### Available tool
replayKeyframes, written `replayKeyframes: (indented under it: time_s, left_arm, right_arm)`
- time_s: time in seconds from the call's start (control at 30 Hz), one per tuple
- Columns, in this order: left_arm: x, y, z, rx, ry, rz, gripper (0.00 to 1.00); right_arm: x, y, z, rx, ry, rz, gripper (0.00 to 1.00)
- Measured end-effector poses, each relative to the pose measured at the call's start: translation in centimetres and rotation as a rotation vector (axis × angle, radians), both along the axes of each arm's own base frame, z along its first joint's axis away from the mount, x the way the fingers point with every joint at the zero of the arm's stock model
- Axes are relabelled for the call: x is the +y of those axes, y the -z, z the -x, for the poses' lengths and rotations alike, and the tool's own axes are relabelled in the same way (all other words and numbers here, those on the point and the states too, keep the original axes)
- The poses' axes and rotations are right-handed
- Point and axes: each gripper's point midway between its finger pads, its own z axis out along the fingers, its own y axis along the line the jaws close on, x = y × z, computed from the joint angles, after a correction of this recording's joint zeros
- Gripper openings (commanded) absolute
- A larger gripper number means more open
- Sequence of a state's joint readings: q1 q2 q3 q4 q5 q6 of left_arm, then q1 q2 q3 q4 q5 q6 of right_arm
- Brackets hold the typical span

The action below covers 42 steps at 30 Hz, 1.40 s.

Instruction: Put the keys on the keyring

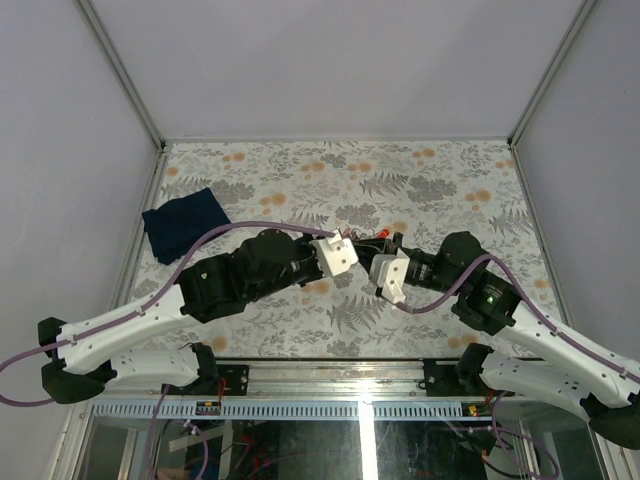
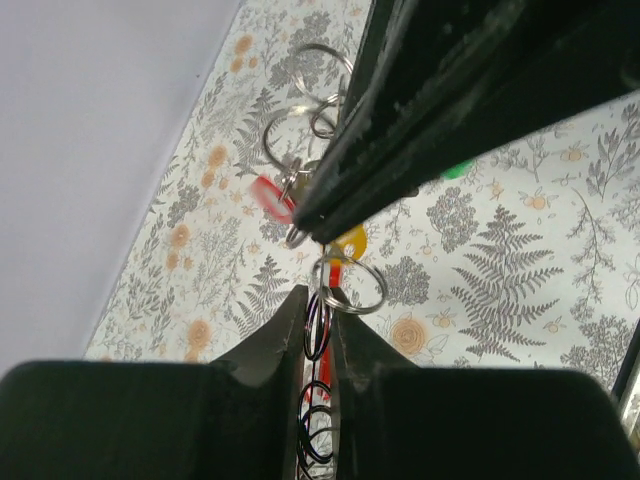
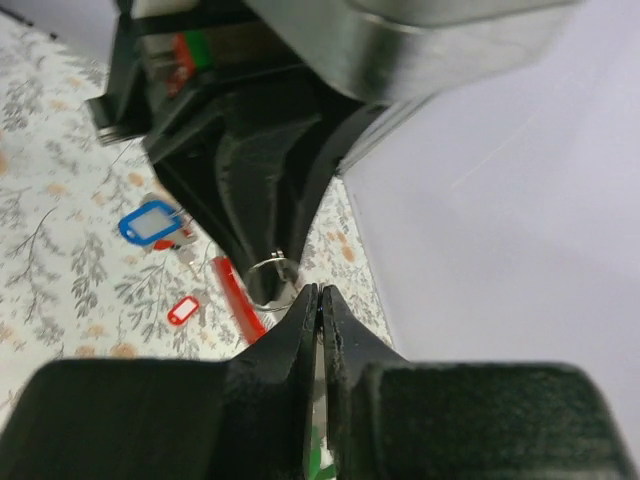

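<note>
The left tool (image 2: 320, 300) is clamped on the keyring (image 2: 350, 285). Thin wire loops are pinched between its two fingers, and one silver loop sticks out past the tips. The right tool (image 3: 318, 292) has its fingers pressed almost together, tips just beside that loop; whether they pinch anything cannot be told. The two tools meet tip to tip over the middle of the flowered table (image 1: 450, 170). The red strap (image 3: 237, 298) shows just beside the loop. Keys (image 3: 150, 222) with blue and red tags hang in the air near it. A yellow tag (image 2: 350, 240) and a green tag (image 2: 457, 170) show by the right tool. A dark blue cloth (image 1: 185, 222) lies well apart at the left.
</note>
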<state>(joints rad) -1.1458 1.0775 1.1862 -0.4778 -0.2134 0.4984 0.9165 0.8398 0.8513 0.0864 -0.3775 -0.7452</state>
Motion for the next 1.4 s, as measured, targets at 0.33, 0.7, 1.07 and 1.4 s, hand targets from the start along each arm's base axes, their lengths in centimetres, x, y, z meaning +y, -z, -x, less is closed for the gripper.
replayKeyframes:
  time_s: [0.33, 0.7, 1.07, 1.4]
  left_arm:
    - [-0.2, -1.7, 0.1, 0.013, -0.023, 0.107, 0.0]
    - [-0.8, -1.9, 0.7, 0.048, -0.013, 0.201, 0.33]
    - [-1.0, -3.9, 3.0, 0.06, 0.1, 0.37, 0.4]
    - [0.6, -9.3, 7.2, -0.06, 0.317, 0.616, 0.33]
  right_arm:
    - [-0.5, -3.2, -0.4, 0.036, 0.048, -0.191, 0.0]
    - [-0.8, -3.6, -1.3, 0.093, 0.102, -0.293, 0.0]
    - [-1.1, -4.7, -1.6, 0.147, 0.118, -0.407, 0.0]
    - [-0.7, -5.6, 1.9, 0.246, -0.069, -0.486, 0.0]
